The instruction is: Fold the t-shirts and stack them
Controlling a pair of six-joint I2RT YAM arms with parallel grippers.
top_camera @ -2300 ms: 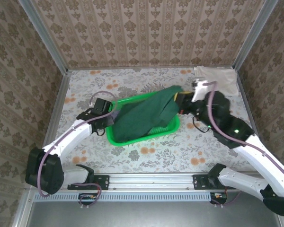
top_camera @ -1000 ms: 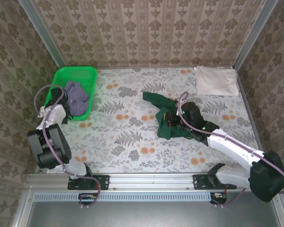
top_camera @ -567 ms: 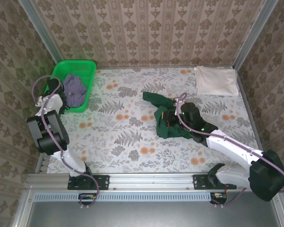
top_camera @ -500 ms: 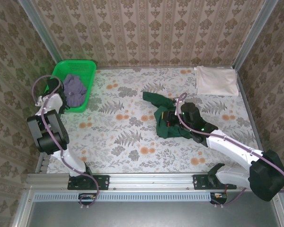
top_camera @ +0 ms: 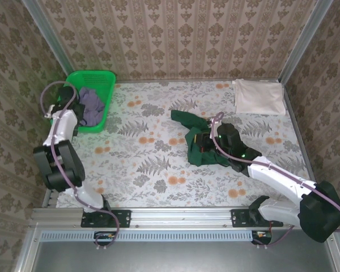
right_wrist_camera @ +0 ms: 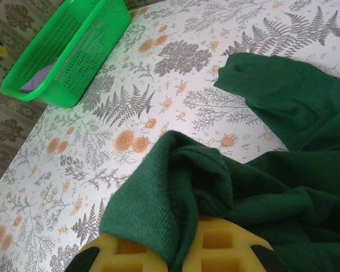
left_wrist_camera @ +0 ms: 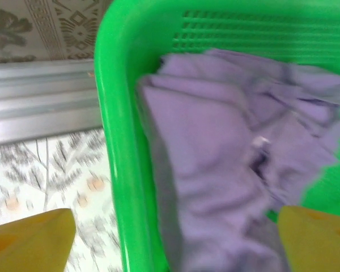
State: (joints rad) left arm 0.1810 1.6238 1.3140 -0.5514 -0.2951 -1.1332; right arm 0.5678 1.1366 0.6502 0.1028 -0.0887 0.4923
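The greyish-lavender t-shirt (top_camera: 89, 105) lies crumpled in the green basket (top_camera: 105, 76) at the far left corner. My left gripper (top_camera: 68, 94) hovers at the basket's left rim (left_wrist_camera: 110, 141), open wide: one yellow fingertip (left_wrist_camera: 31, 243) is over the table, the other (left_wrist_camera: 317, 238) over the lavender t-shirt (left_wrist_camera: 215, 170). The dark green t-shirt (top_camera: 207, 136) lies rumpled at mid-table. My right gripper (top_camera: 199, 141) is shut on a fold of it (right_wrist_camera: 175, 170), pinched between the yellow pads (right_wrist_camera: 215, 249). The cream-white t-shirt (top_camera: 258, 96) lies folded at the far right corner.
The metal frame rail (left_wrist_camera: 39, 96) runs just behind the basket. Wallpapered walls close in the table on three sides. The flowered tabletop (top_camera: 141, 153) stretches between the basket and the dark green t-shirt. From the right wrist, the basket (right_wrist_camera: 68, 54) sits far off at upper left.
The basket has slid back into the far left corner. My left gripper has let go of its rim and opened wide. My right gripper has stayed shut on the dark green t-shirt, coming well down.
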